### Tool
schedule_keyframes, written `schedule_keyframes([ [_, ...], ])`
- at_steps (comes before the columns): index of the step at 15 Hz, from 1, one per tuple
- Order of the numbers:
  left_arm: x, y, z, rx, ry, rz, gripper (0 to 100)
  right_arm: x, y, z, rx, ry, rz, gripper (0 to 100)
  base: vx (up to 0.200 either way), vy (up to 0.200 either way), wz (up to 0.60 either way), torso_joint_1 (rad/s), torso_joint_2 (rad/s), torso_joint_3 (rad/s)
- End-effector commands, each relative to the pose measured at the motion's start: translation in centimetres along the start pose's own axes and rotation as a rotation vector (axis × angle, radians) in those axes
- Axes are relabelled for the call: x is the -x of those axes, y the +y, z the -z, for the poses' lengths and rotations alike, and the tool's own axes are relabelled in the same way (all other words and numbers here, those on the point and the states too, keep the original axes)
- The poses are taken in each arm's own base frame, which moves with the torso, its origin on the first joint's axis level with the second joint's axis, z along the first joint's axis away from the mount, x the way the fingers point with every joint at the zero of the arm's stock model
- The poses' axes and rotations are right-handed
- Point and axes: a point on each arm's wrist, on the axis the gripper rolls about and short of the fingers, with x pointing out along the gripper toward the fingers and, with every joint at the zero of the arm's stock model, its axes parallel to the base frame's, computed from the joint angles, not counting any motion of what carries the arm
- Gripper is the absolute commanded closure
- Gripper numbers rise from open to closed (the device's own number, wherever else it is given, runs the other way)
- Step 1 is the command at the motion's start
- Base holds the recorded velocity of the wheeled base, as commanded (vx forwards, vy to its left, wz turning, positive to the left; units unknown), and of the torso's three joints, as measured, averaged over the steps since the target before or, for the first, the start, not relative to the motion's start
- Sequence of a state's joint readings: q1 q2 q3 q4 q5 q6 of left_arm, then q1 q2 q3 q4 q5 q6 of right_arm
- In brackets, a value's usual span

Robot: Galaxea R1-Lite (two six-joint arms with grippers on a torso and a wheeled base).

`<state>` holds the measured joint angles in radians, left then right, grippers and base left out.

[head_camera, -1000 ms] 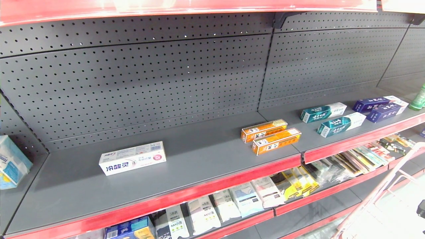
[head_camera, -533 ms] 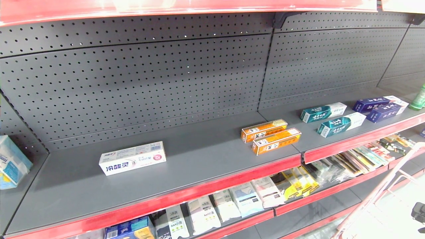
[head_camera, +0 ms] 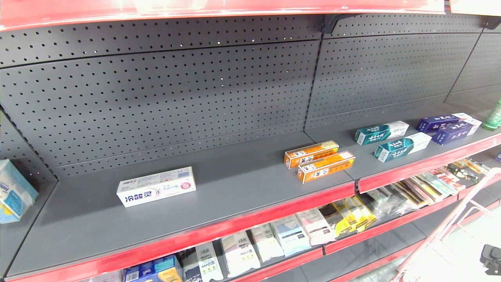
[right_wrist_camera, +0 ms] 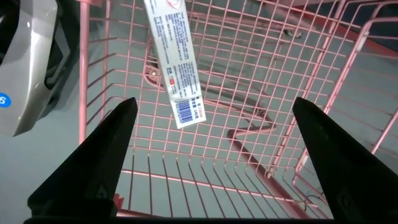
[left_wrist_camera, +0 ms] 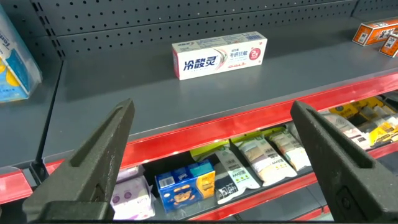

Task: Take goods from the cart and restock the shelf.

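while your left hand (left_wrist_camera: 212, 106) hangs in front of the shelf (left_wrist_camera: 155, 99), fingers spread wide and holding nothing, a white toothpaste box (left_wrist_camera: 219, 55) lies flat on the grey board beyond it. your right hand (right_wrist_camera: 216, 102) hovers over the pink wire cart (right_wrist_camera: 348, 59), also wide apart and empty, and a long white box (right_wrist_camera: 174, 62) lies in the basket below it. farther right on the shelf sit two orange boxes (head_camera: 311, 154) side by side, then two teal boxes (head_camera: 381, 132).
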<state>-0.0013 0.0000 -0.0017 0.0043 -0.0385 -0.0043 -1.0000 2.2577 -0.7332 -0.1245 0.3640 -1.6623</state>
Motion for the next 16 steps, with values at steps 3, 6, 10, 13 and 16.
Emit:
schedule_keyframes([
  [3,-0.01,0.00,0.00,0.000,0.002,0.000,0,0.02,0.30,-0.04,0.018,-0.003,-0.009,0,0.000,0.000,0.00,0.000,0.00,0.000],
  [6,-0.01,0.00,0.00,0.000,0.002,0.000,0,0.06,0.48,-0.07,0.023,-0.004,-0.013,0,0.000,0.000,0.00,0.000,0.00,0.000],
  [10,-0.01,0.00,0.00,0.000,0.002,0.000,0,0.06,0.48,-0.07,0.025,-0.004,-0.013,0,0.000,0.000,0.00,-0.090,0.20,0.108],
  [13,-0.01,0.00,0.00,0.000,0.002,0.000,0,0.06,0.48,-0.07,0.025,-0.004,-0.013,0,0.000,0.000,0.00,-0.116,0.24,0.129],
  [16,-0.01,0.00,0.00,0.000,0.002,0.000,0,0.10,0.47,-0.09,0.025,-0.004,-0.012,0,0.000,0.000,0.00,-0.141,0.31,0.162],
])
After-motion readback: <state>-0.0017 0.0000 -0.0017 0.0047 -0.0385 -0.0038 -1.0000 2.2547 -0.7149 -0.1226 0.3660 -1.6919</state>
